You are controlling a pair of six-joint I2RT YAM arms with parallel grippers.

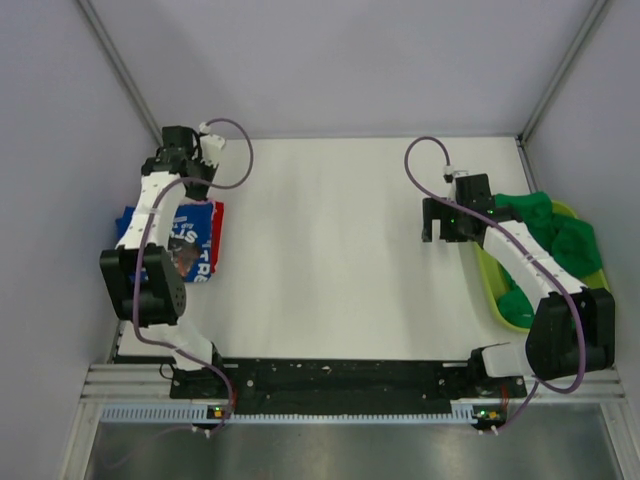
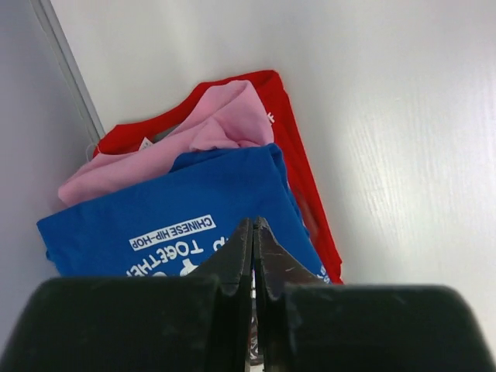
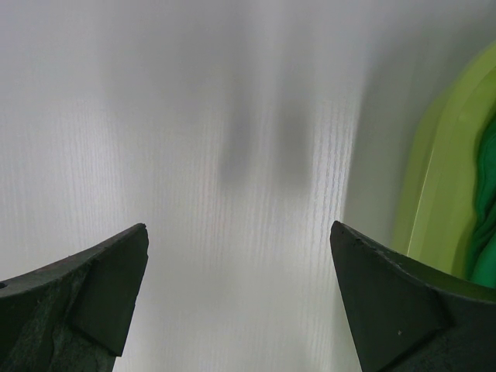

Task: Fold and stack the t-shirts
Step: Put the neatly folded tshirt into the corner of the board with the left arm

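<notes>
Robotics lab test cell, as I view it remotely: a bare white table (image 1: 330, 250) enclosed by plain grey panels (image 1: 340, 60) on aluminium struts (image 1: 118, 65), with left arm (image 1: 150, 215) and right arm (image 1: 525, 260) bolted to a metal rail (image 1: 120, 380).

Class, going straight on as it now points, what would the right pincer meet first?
Probably the table, which shows between the tips of the open right pincer; the lime basket lies off to the side.

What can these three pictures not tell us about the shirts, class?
Blue t-shirt lettering: left wrist view, lower lines hidden behind the shut left pincer.
How many green t-shirts: top view, the right arm crosses the basket; right wrist view crops them at its edge.
</notes>
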